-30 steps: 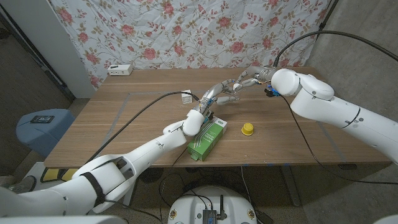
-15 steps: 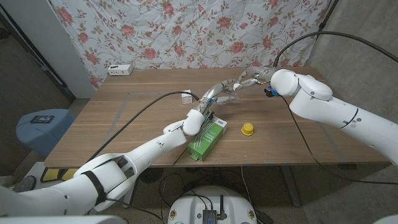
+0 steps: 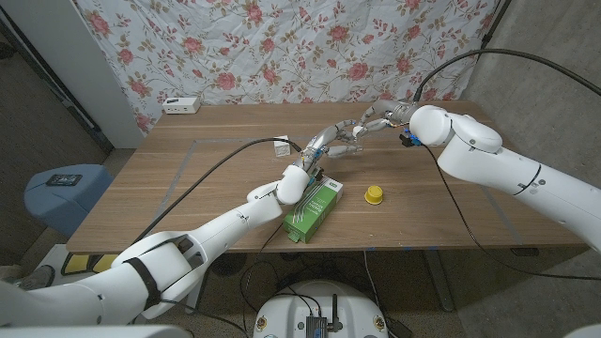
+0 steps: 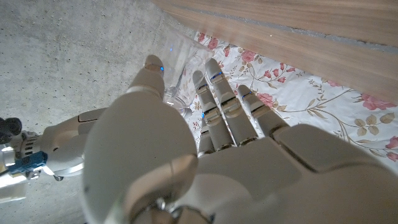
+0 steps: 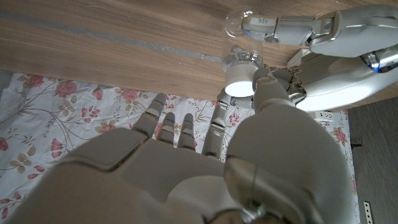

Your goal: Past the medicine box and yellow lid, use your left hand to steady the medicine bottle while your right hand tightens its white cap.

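The left hand (image 3: 322,145) reaches past the green medicine box (image 3: 312,210) toward the table's middle, its fingers (image 5: 283,27) wrapped around one clear medicine bottle (image 5: 242,38) and gripping it; in the left wrist view the bottle's transparent body (image 4: 178,87) sits between thumb and fingers. The right hand (image 3: 371,124) comes in from the far right side, its thumb (image 5: 266,87) pressed against the bottle's single white cap (image 5: 239,85) with the other fingers extended alongside, so it holds the cap. The bottle is held in the air above the wooden table (image 3: 188,178), beyond the box. One yellow lid (image 3: 374,194) lies on the table just right of the box, apart from both hands. One small white cube-like item (image 3: 282,147) sits near the left arm's cable, and one white power strip (image 3: 181,104) rests at the table's far left edge.
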